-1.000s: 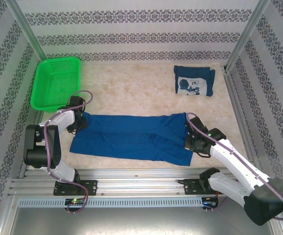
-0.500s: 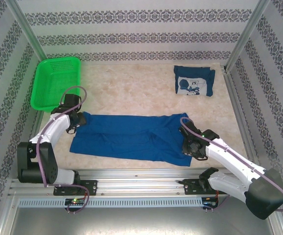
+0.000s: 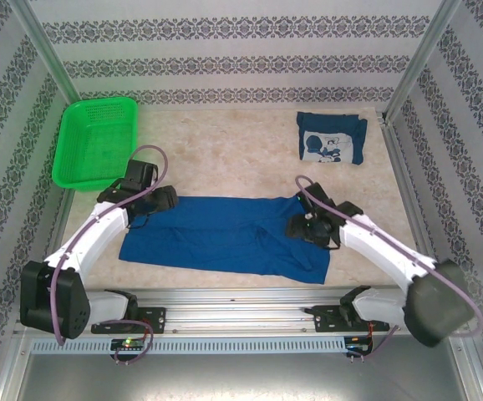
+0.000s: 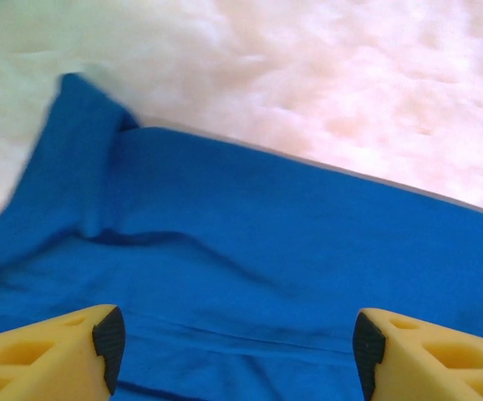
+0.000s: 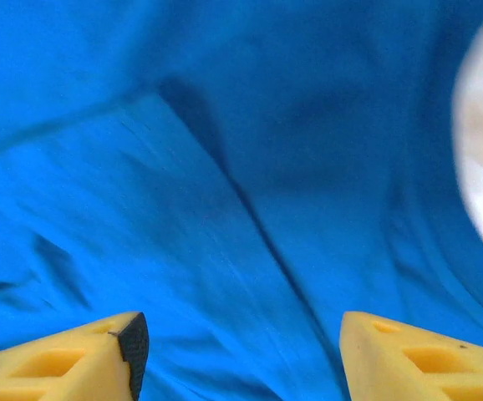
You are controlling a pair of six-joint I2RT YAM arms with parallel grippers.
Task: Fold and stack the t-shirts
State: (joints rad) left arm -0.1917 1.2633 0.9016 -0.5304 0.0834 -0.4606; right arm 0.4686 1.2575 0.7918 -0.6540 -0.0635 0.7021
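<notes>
T-shirts (image 3: 225, 234) are two here, both blue. The flat shirt (image 3: 216, 238) lies as a long band on the table (image 3: 225, 159), starting just beside the basket's (image 3: 91, 146) near corner and running away from it towards the right. The folded shirt (image 3: 331, 139) sits well apart from the basket, straight across from it at the far right, print side up, with nothing stacked on it yet.

The left gripper (image 3: 165, 199) hangs over the band's end nearest the basket. In its wrist view (image 4: 233, 338) we see the fingers spread wide, nothing between them, and a sleeve or corner bunched beyond them. The right gripper (image 3: 296, 225) is over the end farthest from the basket. Its wrist view (image 5: 241, 342) likewise shows spread fingers and creased cloth below, nothing pinched. We cannot tell whether either set of tips touches the fabric.

We judge the flat shirt to be narrowed lengthwise already, so the step in hand is the crosswise fold, and neither arm has a hold for it.

The next move calls for both grippers to come down on corners of one end, pinch every layer there, lift low, and carry that end over towards the other. After that the packet must travel away from the basket onto the folded shirt.
</notes>
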